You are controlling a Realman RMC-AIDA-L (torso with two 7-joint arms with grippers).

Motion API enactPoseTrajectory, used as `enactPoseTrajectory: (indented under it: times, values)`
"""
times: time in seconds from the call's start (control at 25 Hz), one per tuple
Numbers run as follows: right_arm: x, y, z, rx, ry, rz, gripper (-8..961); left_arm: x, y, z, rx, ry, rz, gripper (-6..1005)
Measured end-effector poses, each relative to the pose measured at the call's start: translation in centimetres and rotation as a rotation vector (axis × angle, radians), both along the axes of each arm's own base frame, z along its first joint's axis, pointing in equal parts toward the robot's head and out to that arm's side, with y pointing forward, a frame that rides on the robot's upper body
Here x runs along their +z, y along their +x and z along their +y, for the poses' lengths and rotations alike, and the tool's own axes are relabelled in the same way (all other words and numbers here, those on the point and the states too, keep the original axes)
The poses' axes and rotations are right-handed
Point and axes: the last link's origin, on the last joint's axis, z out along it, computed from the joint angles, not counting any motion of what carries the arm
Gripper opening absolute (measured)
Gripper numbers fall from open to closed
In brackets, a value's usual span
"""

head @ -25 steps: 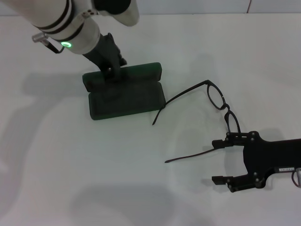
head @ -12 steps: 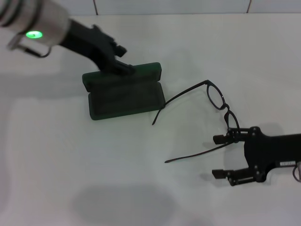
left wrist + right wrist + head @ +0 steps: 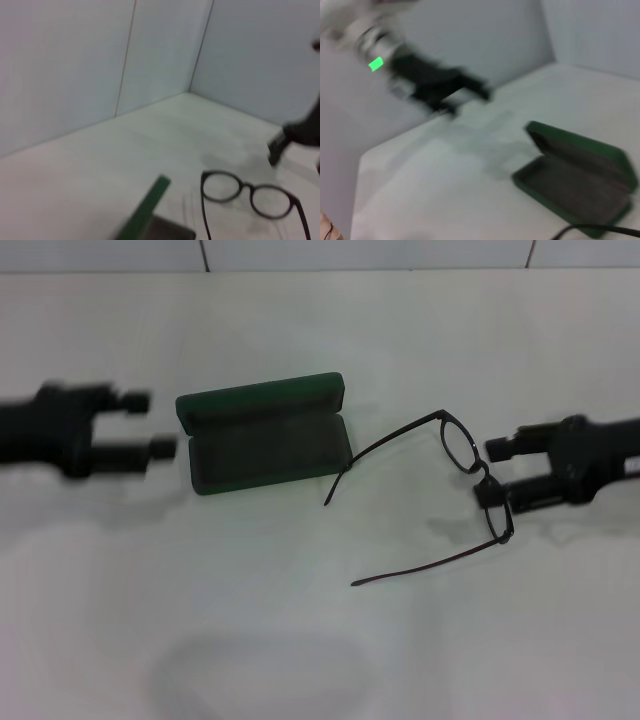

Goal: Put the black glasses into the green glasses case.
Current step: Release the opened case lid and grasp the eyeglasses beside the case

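The green glasses case (image 3: 265,435) lies open left of the table's centre, with its lid standing at the back; it also shows in the right wrist view (image 3: 577,185) and edge-on in the left wrist view (image 3: 145,207). The black glasses (image 3: 470,455) lie unfolded to its right, one temple tip near the case; they show in the left wrist view (image 3: 250,195). My right gripper (image 3: 495,472) is open at the glasses' front, its fingers in the air above the glasses. My left gripper (image 3: 150,424) is open and empty, just left of the case and apart from it.
The white table (image 3: 300,620) runs to a tiled wall at the back. In the right wrist view the left arm (image 3: 435,82) shows blurred beyond the case. The right gripper (image 3: 295,140) shows dark beyond the glasses in the left wrist view.
My left gripper left the case lid and swung out to the left of the case. My right gripper moved from the front right up to the glasses' front. Case and glasses stayed put.
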Motion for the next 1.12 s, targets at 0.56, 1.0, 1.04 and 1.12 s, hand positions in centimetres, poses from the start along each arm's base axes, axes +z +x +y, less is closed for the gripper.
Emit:
enactPoseTrajectory:
  times: [0.56, 1.0, 1.04, 1.12]
  values:
    - [1.1, -7.3, 6.1, -0.448, -0.119, -0.56, 810, -4.3, -4.9, -6.9, 0.007, -0.036, 0.02, 889]
    - [-3.6, -10.9, 6.9, -0.498, -0.054, -0.745, 791, -4.5, -5.1, -7.3, -0.048, -0.042, 0.057, 888]
    - [-3.8, -11.0, 6.8, -0.501, -0.055, -0.747, 788, -4.5, -5.1, -7.3, -0.05, -0.042, 0.058, 888]
    - [-4.3, -11.3, 6.7, -0.507, -0.052, -0.753, 782, -4.5, -5.1, -7.3, -0.054, -0.041, 0.061, 888]
